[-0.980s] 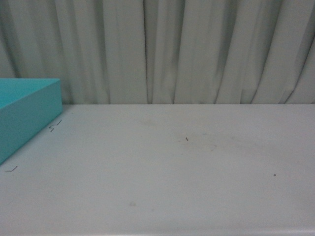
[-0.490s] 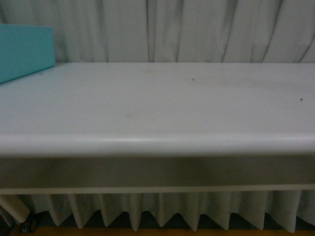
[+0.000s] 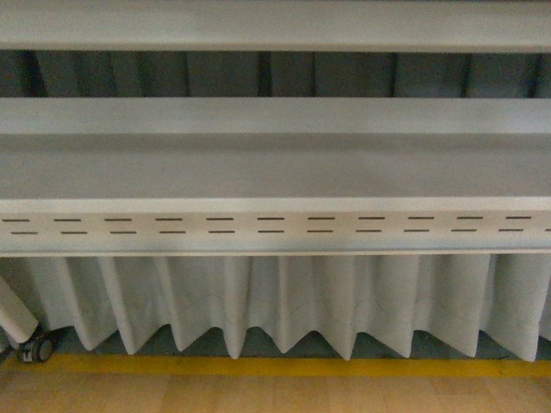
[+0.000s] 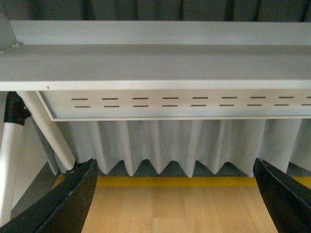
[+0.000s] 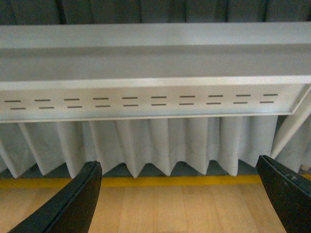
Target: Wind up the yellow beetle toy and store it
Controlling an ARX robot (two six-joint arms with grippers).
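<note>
Your left gripper (image 4: pixel 172 204) and right gripper (image 5: pixel 177 204) hang spread apart, empty, below the grey slotted-edge counter (image 3: pixel 275 225); the yellow beetle toy appears nowhere, so its direction cannot be told.

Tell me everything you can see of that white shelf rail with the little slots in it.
The rail is a long, flat, white strip, seemingly painted metal, running level along the front edge of a white shelf and past both sides of the front view. Two rows of short dark slots pierce it at even spacing. A pleated white curtain hangs below it. In the left wrist view a slanted white leg passes by the rail's end. Nothing rests on it.
</note>
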